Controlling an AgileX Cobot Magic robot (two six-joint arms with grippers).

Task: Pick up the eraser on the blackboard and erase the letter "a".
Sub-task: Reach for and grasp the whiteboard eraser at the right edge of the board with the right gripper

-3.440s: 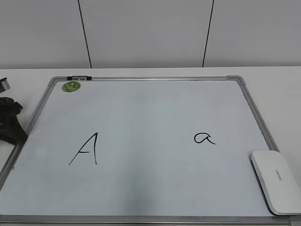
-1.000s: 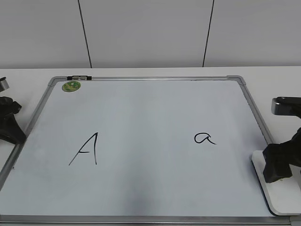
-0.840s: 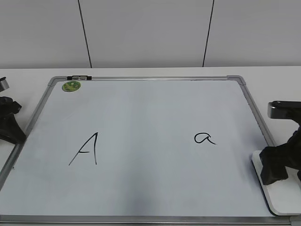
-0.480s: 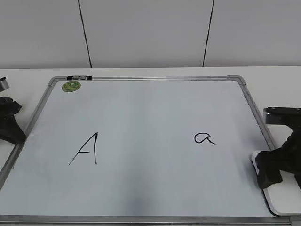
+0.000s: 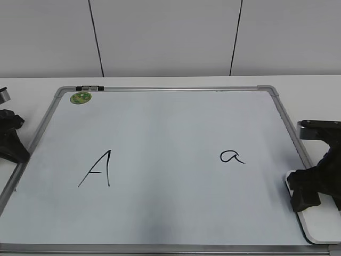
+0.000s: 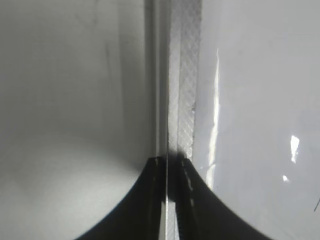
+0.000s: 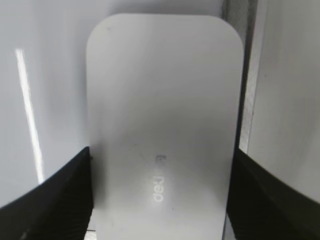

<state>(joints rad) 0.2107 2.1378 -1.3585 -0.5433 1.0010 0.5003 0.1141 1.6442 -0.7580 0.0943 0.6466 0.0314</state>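
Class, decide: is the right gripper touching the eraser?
Cannot tell. In the right wrist view the right gripper straddles the eraser, fingers flush against its sides, no clear gap or contact.

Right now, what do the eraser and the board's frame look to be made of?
The eraser looks like glossy white moulded plastic: smooth, rounded corners, faint grey lettering, soft sheen. The blackboard frame appears to be matte grey metal, likely aluminium, with grey corner caps that look plastic; its writing surface is glossy white, showing glare streaks.

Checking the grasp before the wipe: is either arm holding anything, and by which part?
Right gripper straddles the eraser across its long sides; whether it grips cannot be told. Left gripper holds nothing.
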